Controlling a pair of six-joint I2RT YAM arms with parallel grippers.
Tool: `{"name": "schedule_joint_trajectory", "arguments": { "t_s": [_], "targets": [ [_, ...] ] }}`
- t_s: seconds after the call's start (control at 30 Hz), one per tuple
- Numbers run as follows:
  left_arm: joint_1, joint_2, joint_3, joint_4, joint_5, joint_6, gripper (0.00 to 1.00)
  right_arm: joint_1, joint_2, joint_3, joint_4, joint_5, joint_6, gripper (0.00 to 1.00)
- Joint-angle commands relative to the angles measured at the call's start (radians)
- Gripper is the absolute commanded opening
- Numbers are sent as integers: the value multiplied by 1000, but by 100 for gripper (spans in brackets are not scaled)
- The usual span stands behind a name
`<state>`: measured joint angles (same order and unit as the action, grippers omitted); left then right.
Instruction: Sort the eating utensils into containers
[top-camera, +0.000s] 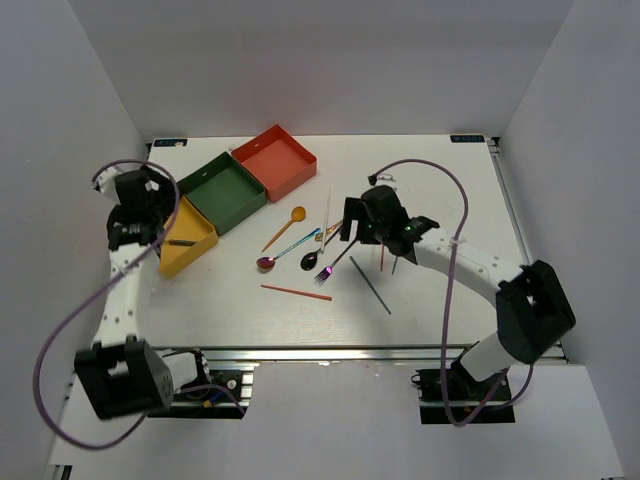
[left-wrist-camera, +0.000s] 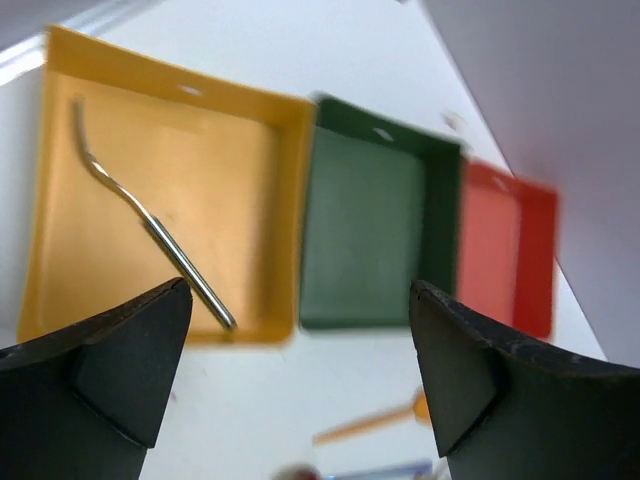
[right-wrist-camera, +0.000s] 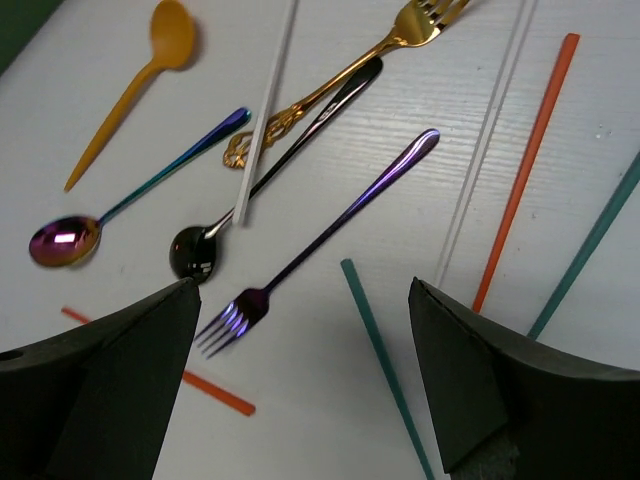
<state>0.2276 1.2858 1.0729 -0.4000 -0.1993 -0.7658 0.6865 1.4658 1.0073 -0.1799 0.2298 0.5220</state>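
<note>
My left gripper (left-wrist-camera: 300, 385) is open and empty, above the yellow box (left-wrist-camera: 292, 200). A thin silver utensil (left-wrist-camera: 150, 232) lies in that box. The dark green box (left-wrist-camera: 370, 240) and red-orange box (left-wrist-camera: 505, 250) stand beside it and look empty. My right gripper (right-wrist-camera: 305, 385) is open and empty, hovering over the loose pile. Below it lie an iridescent fork (right-wrist-camera: 320, 235) and a teal chopstick (right-wrist-camera: 385, 360). Further off lie a black spoon (right-wrist-camera: 260, 170), a gold fork (right-wrist-camera: 340, 75), an iridescent spoon (right-wrist-camera: 130, 195) and an orange-gold spoon (right-wrist-camera: 130, 90).
White chopsticks (right-wrist-camera: 265, 110), a red chopstick (right-wrist-camera: 525, 170) and a second teal chopstick (right-wrist-camera: 590, 240) lie around the pile. Another red chopstick (top-camera: 296, 292) lies nearer the front edge. The three boxes (top-camera: 224, 192) stand in a diagonal row at the back left.
</note>
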Motion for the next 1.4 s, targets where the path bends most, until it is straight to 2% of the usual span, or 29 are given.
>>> {"name": "schedule_joint_trajectory", "arguments": {
  "t_s": [0.0,0.1,0.2,0.3,0.43,0.53,0.6,0.87,0.93,1.37],
  "targets": [
    [-126,-190,-114,7,51,131,98,-1,108,123,-76,134,115,89],
    [-245,-291,-189,-22,34,206,98,24,238,269,-200,236,165,89],
    [-309,-374,-253,-59,60,278,98,36,307,343,-217,296,208,88],
    [-317,-451,-321,-82,12,342,98,41,366,404,-234,302,248,81],
    [-341,-568,-340,-66,-19,324,98,79,398,439,-211,341,294,75],
    [-358,-551,-331,-82,-25,324,98,84,462,497,-233,345,306,71],
    [-364,-537,-326,-91,-28,324,98,82,505,589,-326,371,328,69],
    [-373,-542,-327,-91,-25,324,98,68,640,741,-415,442,355,64],
    [-379,-545,-327,-91,-26,324,98,59,657,751,-400,444,351,60],
    [-412,-540,-329,-92,-28,324,98,-25,834,930,-431,394,320,54]
  ]
}}
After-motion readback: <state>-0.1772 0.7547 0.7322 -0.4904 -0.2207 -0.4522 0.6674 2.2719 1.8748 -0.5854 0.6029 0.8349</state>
